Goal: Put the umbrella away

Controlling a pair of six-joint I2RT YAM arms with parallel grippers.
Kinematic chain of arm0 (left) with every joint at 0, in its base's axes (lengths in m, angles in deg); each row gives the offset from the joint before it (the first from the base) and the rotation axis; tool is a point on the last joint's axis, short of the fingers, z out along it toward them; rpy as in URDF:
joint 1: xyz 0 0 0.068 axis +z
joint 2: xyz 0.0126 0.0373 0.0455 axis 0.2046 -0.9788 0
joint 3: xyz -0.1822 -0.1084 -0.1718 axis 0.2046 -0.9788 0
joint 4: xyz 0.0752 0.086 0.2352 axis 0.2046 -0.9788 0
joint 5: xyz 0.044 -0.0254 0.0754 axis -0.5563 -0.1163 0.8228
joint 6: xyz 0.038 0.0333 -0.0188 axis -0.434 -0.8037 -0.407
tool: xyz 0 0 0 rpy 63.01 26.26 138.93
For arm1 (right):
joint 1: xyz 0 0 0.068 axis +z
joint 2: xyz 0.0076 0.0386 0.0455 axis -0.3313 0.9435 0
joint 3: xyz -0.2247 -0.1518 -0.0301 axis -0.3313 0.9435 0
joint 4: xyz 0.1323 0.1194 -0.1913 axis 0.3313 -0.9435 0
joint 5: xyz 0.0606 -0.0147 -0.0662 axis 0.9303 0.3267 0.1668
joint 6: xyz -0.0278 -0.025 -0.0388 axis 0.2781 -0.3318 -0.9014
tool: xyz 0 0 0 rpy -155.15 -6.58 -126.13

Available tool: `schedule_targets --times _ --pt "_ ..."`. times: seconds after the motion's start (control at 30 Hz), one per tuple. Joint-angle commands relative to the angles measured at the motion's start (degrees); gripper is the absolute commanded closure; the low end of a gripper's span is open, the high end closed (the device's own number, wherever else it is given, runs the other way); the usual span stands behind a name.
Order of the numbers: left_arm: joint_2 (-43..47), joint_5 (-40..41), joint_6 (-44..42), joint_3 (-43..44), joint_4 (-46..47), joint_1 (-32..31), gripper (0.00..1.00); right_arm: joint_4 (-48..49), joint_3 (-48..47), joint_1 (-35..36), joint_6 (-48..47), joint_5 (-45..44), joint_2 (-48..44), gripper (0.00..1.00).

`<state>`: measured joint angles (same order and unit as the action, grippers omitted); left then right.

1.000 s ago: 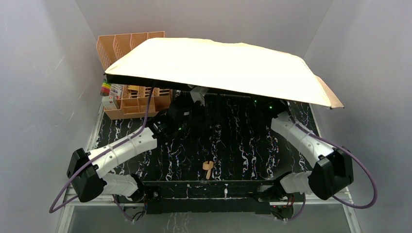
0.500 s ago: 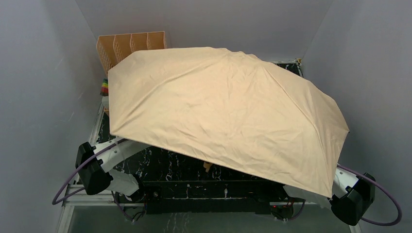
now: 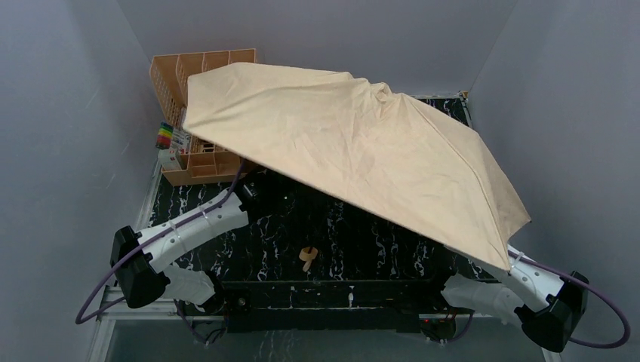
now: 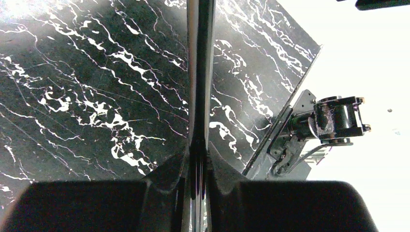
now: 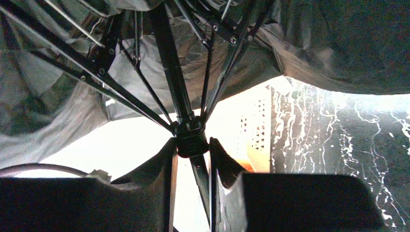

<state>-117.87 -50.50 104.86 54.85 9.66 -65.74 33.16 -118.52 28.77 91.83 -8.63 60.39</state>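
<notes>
One umbrella (image 3: pixel 355 151) on show here, and it's wide open. The pale tan canopy is tilted, high at the back left and dipping to the front right. It hangs over most of the black marbled surface (image 3: pixel 249 256). Its back-left edge overlaps the one orange desk organizer (image 3: pixel 170 75), where four upright slots peek out above the fabric. A small bunch of coloured markers (image 3: pixel 164 136) sits at the organizer's left side.

Two arms are in play. The left arm (image 3: pixel 196 226) reaches in under the canopy, and the right arm (image 3: pixel 528 283) comes in from the front-right corner below the low edge. One little tan handle (image 3: pixel 306 258) pokes out beneath the near rim, above the surface.

On the left wrist view, the left gripper (image 4: pixel 198 154) is clamped tight on the dark shaft (image 4: pixel 200 72), which runs straight up the picture from between the fingers.

On the right wrist view, we're under the canopy, with several dark ribs (image 5: pixel 121 92) fanning out from the runner (image 5: pixel 191 137). The right gripper (image 5: pixel 192 145) stands narrowly apart, its two fingers (image 5: pixel 159 174) either side of the runner and the shaft below it. Light shows beside the shaft. I cannot tell whether the tips are squeezing the runner or just bracketing it.
</notes>
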Motion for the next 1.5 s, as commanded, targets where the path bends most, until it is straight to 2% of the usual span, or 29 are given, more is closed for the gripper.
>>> schedule_targets --times 0.0,0.23,0.37,0.5,0.63,0.9,1.07,1.27,1.33,1.47 --pt "7.3 8.6 3.1 1.9 17.6 3.4 1.0 -14.9 -3.2 2.6 0.7 1.4 1.4 1.0" --pt "5.0 10.7 -1.0 10.6 15.8 3.3 1.0 -15.8 1.7 2.6 5.1 12.0 2.2 1.0" --pt "3.0 10.1 -2.5 14.3 15.5 3.4 1.0 -14.9 4.4 2.6 7.5 13.9 1.5 1.0" --pt "2.2 10.2 -2.5 13.7 16.3 3.4 1.0 -13.9 4.3 2.6 8.4 14.8 1.5 1.0" --pt "2.2 10.2 -2.1 12.3 16.3 3.4 1.0 -13.3 5.1 2.6 10.6 13.5 0.5 1.0" --pt "6.3 8.2 0.9 4.9 13.6 3.4 0.99 -7.0 6.2 2.6 10.7 3.3 -2.4 1.0" --pt "10.7 3.5 4.9 -2.7 11.5 3.3 0.7 -4.6 4.1 2.5 8.3 -1.5 -2.0 1.0" --pt "15.5 -0.8 8.0 -8.1 6.2 3.2 0.48 -3.1 3.5 2.2 7.3 -4.7 -1.0 1.0" --pt "17.3 -1.2 8.6 -8.3 3.2 3.3 0.35 -3.1 3.7 2.0 6.9 -5.5 -0.8 1.0" --pt "19.4 -1.5 9.0 -7.5 -4.6 3.3 0.26 -3.0 4.3 1.1 6.2 -6.4 -0.6 1.0"
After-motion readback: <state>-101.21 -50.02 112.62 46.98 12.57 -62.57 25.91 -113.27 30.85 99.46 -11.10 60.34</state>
